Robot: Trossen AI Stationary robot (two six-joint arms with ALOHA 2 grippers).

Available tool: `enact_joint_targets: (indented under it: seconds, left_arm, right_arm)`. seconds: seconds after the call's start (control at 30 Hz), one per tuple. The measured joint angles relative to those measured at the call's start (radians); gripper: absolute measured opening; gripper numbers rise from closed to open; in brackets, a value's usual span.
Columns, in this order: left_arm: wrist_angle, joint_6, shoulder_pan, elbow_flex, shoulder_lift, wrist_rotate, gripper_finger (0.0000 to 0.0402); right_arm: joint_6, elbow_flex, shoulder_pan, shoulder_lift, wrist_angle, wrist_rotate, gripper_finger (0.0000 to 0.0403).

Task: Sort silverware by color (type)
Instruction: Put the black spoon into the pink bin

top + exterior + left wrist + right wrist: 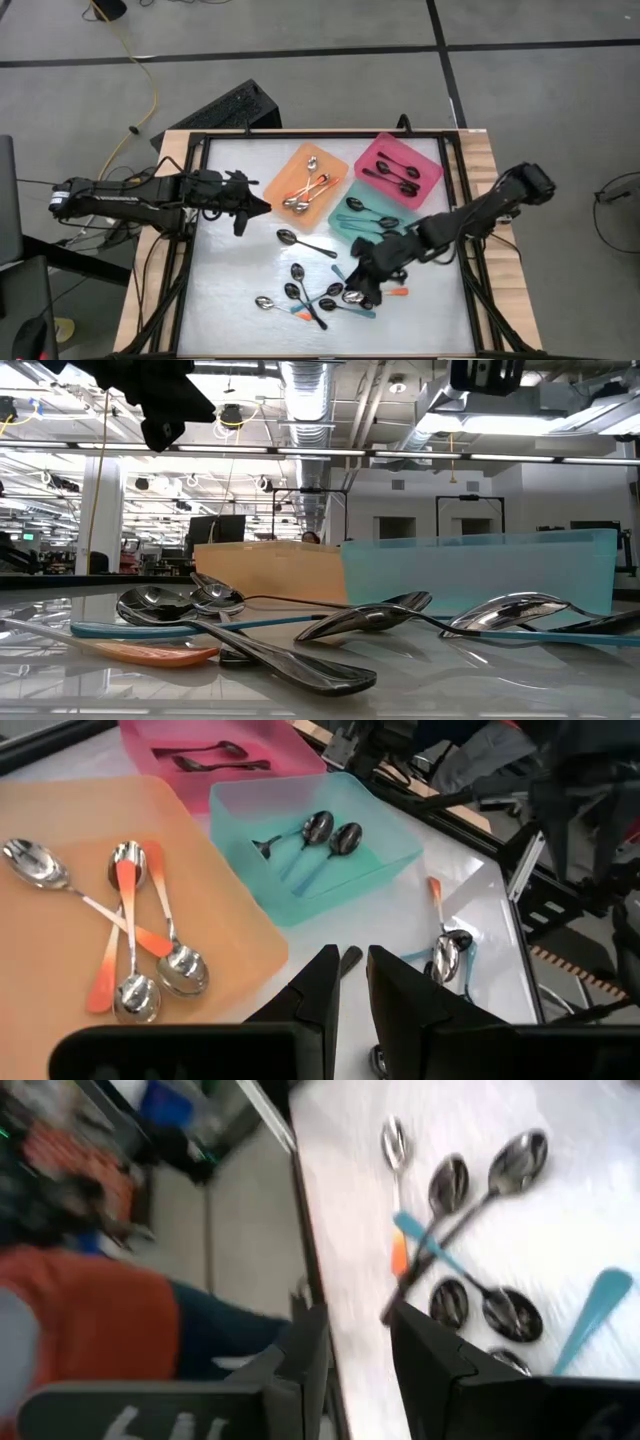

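The right gripper (362, 285) — nearer arm, fingers parted, nothing held — is poised directly above the loose orange-, teal- and black-handled spoons (310, 295); the left gripper (240, 210), fingers narrowly apart, waits beside the orange rectangular plastic tray (335, 165).

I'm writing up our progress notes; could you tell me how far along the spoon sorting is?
Roughly half done. Sorted: orange-handled spoons in the orange tray, black ones in the pink tray, teal ones in the teal tray. The right gripper is at the unsorted pile; the left gripper waits by the orange tray.
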Motion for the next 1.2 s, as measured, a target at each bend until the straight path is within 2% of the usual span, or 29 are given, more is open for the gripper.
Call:
enact_joint_targets:
  seconds: [0.3,0.47,0.57,0.73,0.9,1.2]
  left_arm:
    - [-0.008,0.06,0.0,0.0,0.0,-0.001,0.0041]
    - [-0.044,0.072,0.0,0.0,0.0,-0.067,0.0041]
    - [-0.06,0.066,0.0,0.0,0.0,-0.118,0.0041]
    - [-0.067,0.068,0.0,0.0,0.0,-0.14,0.0041]
    - [-0.066,0.08,0.0,0.0,0.0,-0.141,0.0041]
    - [-0.064,0.042,0.0,0.0,0.0,-0.139,0.0041]
  right_arm:
    - [-0.174,0.357,0.016,0.233,-0.432,0.017,0.0117]
    - [-0.185,0.472,0.015,0.327,-0.61,0.021,0.0117]
    - [-0.185,0.488,0.013,0.361,-0.635,0.007,0.0117]
    - [-0.223,0.488,0.008,0.39,-0.64,0.01,0.0117]
    - [-0.282,0.488,0.007,0.39,-0.657,0.083,0.0122]
    - [-0.283,0.488,0.002,0.39,-0.708,0.154,0.0164]
